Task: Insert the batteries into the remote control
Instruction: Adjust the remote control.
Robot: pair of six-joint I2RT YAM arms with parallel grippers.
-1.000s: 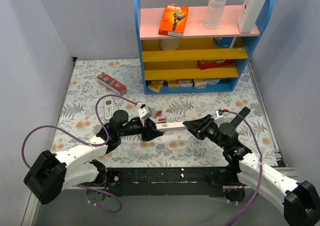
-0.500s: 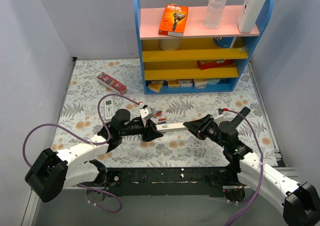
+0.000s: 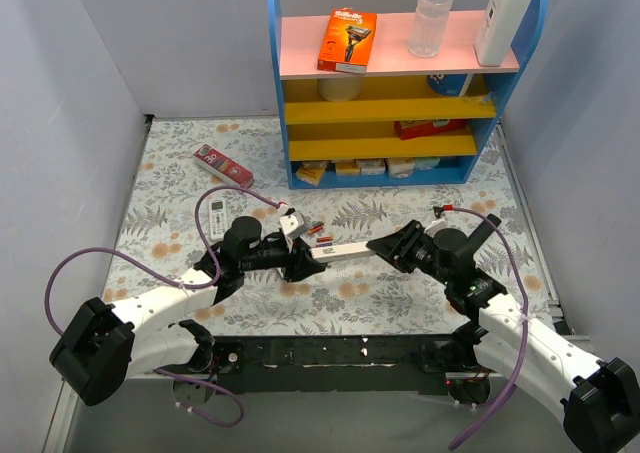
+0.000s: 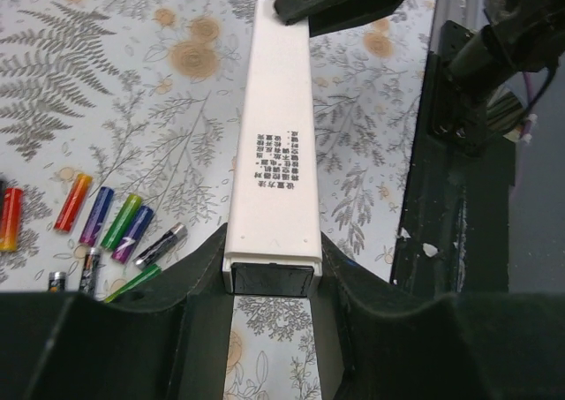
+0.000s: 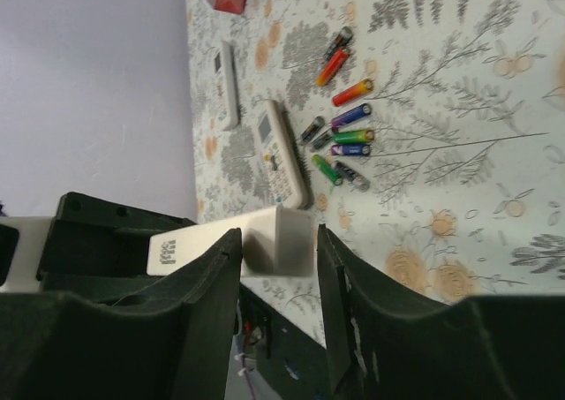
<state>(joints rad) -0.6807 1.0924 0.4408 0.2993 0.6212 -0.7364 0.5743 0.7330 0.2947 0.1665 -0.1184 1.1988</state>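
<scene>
Together, left end effector [image 4: 272, 260] and right end effector [image 5: 278, 241] clamp the remote [image 4: 274, 109] ends, its black print [image 4: 281, 163] illegible.

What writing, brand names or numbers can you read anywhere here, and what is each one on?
"Gillette": white brand name at the top of the orange box, only just legible.
White remote: rows of small black characters printed on its back, too small to read.
Red box: pale lettering, too blurred to read.
Batteries: coloured labels, no text readable.
</scene>
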